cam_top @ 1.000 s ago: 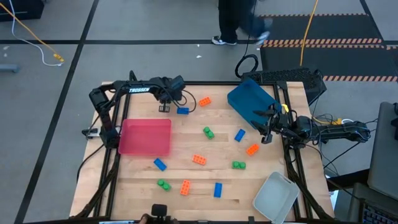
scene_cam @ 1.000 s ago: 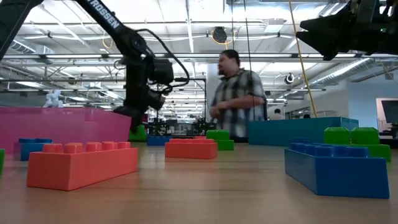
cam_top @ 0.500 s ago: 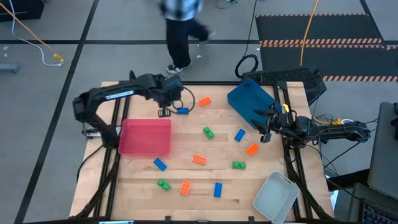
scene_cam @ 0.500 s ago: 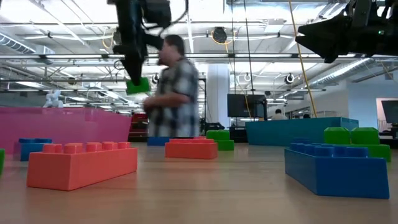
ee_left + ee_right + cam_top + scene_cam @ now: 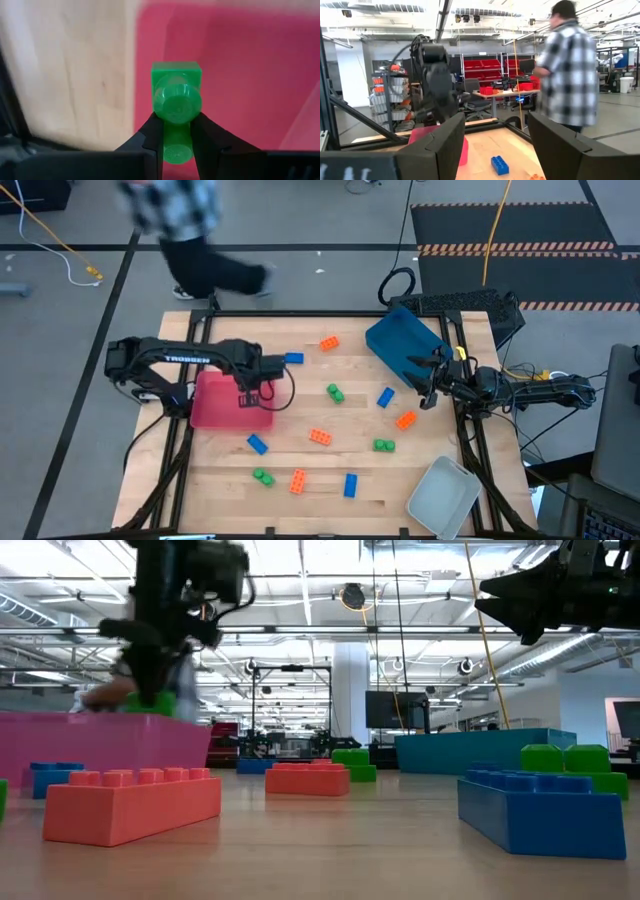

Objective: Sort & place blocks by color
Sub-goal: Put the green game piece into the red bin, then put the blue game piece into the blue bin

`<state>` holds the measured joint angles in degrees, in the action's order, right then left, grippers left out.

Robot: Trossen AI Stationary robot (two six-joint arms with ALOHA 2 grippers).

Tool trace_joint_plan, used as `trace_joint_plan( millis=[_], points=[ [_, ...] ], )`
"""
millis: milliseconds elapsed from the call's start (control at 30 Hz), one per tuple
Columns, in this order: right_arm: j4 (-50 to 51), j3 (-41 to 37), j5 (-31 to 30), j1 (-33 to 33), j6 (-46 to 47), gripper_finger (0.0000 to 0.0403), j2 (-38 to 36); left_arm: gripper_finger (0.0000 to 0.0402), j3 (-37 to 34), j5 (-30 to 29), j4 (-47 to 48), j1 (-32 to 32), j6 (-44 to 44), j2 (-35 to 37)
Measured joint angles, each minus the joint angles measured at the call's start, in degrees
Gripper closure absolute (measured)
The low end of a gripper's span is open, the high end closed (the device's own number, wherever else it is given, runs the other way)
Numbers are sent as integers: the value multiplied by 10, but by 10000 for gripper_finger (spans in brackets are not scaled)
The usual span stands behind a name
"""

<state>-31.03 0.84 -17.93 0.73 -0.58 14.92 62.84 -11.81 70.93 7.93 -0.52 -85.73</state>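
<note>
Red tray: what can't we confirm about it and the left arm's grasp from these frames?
- Red tray contents: in the high view the left gripper covers part of it; low view shows only its wall.
- Green block height above the tray: wrist view gives no depth; motion-blurred in the low view.
- Person: blurred and cut by the high view's top edge.

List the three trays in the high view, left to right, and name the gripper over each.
Red tray under the left gripper, which holds a green block; blue tray beside the right gripper; clear-grey tray, no gripper.
</note>
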Motion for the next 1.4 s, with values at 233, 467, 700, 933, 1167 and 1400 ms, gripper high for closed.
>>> trace_joint_plan(
  millis=[233,467,700,933,1167,1400],
  points=[
    [-6,0,-1,0,-8,190,0,335,-43,-1,-12,-6,-11,2],
    [-4,0,0,0,-10,190,0,335,-51,12,-38,-6,-10,1],
    [-4,0,-1,0,0,190,0,333,-51,13,-41,-6,-22,1],
    [-5,0,-1,0,-1,190,0,177,-51,13,-41,-5,-42,1],
    [-9,0,-2,0,0,190,0,89,-39,12,-19,-5,-46,1],
    [-17,0,-1,0,0,190,0,92,23,-94,-102,22,24,1]
  ],
)
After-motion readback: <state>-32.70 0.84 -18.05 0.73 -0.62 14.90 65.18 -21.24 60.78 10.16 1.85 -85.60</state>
